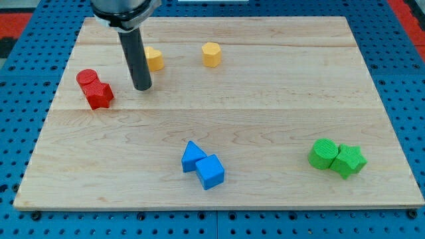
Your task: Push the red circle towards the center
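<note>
The red circle sits near the board's left edge, touching a red star-shaped block just below and to its right. My tip rests on the board to the right of both red blocks, a short gap away from them. A yellow block lies just behind the rod at upper right of the tip, partly hidden by it.
A yellow hexagon lies near the top middle. A blue triangle and a blue cube touch near the bottom middle. A green circle and a green star touch at the lower right. The wooden board lies on a blue pegboard.
</note>
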Tool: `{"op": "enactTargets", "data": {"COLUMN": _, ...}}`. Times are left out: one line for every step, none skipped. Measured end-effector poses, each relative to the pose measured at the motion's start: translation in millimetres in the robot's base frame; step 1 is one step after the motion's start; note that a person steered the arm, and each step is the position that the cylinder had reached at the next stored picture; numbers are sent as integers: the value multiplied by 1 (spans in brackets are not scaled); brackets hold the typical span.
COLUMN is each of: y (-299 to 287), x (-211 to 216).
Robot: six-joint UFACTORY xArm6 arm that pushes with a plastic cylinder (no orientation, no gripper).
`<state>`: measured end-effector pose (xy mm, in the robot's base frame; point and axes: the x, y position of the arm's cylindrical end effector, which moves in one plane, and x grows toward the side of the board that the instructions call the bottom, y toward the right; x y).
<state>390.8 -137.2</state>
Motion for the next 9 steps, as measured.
{"op": "enactTargets", "data": {"y": -14, "x": -9}}
{"op": "enactTargets", "data": {"y": -34, "x": -22}}
{"op": "enactTargets", "data": {"y": -60, "x": -32}}
{"op": "enactTargets", "data": {"y": -91, "x": -44}}
{"op": "enactTargets", "data": {"y": -116, "x": -51}}
{"op": "enactTargets", "data": {"y": -129, "x": -40}}
{"op": "enactTargets", "data": {"y": -131, "x": -16}}
{"op": "enactTargets", "data": {"y": -131, "x": -11}}
{"op": "enactTargets", "data": {"y": -130, "x": -5}}
